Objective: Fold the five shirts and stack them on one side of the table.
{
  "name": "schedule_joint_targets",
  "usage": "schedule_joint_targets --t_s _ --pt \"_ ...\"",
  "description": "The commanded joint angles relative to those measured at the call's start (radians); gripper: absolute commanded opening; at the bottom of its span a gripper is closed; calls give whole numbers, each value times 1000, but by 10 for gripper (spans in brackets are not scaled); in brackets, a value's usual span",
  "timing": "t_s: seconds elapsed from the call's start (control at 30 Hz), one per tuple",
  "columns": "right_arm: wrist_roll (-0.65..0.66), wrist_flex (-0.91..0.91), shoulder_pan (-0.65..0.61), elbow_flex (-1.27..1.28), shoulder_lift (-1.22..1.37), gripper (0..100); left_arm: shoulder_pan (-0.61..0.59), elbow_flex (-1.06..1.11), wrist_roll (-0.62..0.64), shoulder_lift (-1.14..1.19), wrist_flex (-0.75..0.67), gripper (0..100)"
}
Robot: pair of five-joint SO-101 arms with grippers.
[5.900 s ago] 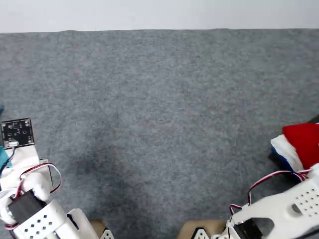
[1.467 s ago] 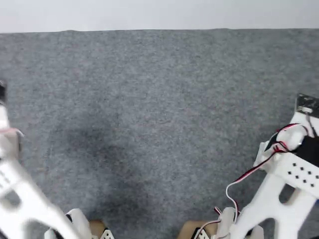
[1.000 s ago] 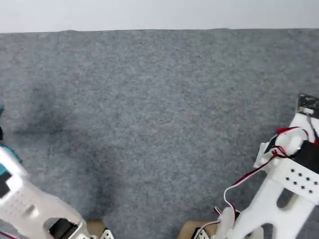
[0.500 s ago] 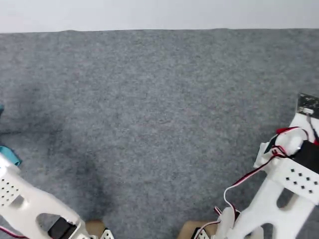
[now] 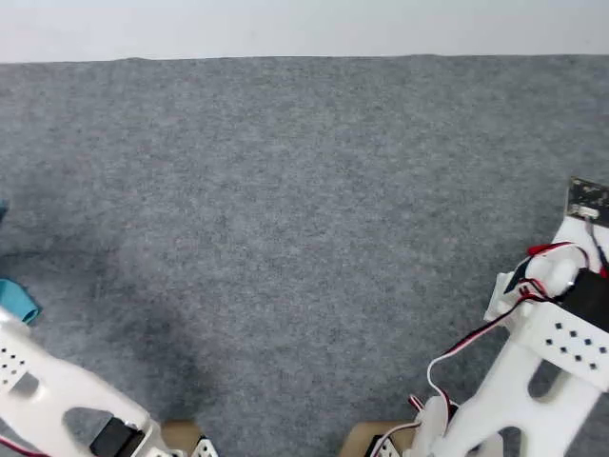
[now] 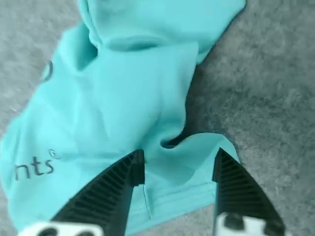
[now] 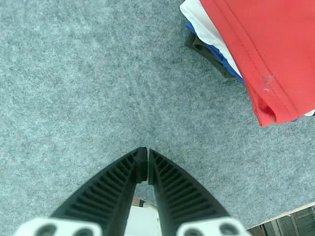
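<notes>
Grey felt-like matting point(image 5: 304, 219) covers my table, with a pale wall point(image 5: 304, 27) running along its far edge. By the table's left edge, my left gripper point(image 6: 179, 158) is spread wide over a crumpled teal shirt point(image 6: 123, 98), one finger on either side of a raised fold. My right gripper point(image 7: 147, 152) is clenched on nothing above bare matting, near a folded stack point(image 7: 261, 49), red on top of white and blue.

The grey surface point(image 5: 314, 209) gave open passage across its middle and far side. The left arm point(image 5: 43, 381) and right arm point(image 5: 547, 347) filled the near corners. A crumpled teal shirt point(image 6: 123, 98) blocked the left edge; a pile of shirts point(image 7: 256, 44) lay near the right arm.
</notes>
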Motion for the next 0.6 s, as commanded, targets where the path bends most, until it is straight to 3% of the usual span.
schedule_joint_targets --t_s 0.0,0.07,0.2,0.33,0.57 --pt "0 38 -8 -5 -27 9 3 -8 9 41 -38 229" --pt "0 38 -8 -5 -27 9 12 -10 9 84 -58 183" --pt "0 38 -8 -5 -27 9 74 -10 8 112 -54 0" --pt "0 38 -7 -5 -27 9 146 -65 20 71 29 2" --pt "0 38 -5 -5 -28 9 293 -159 172 -133 29 2"
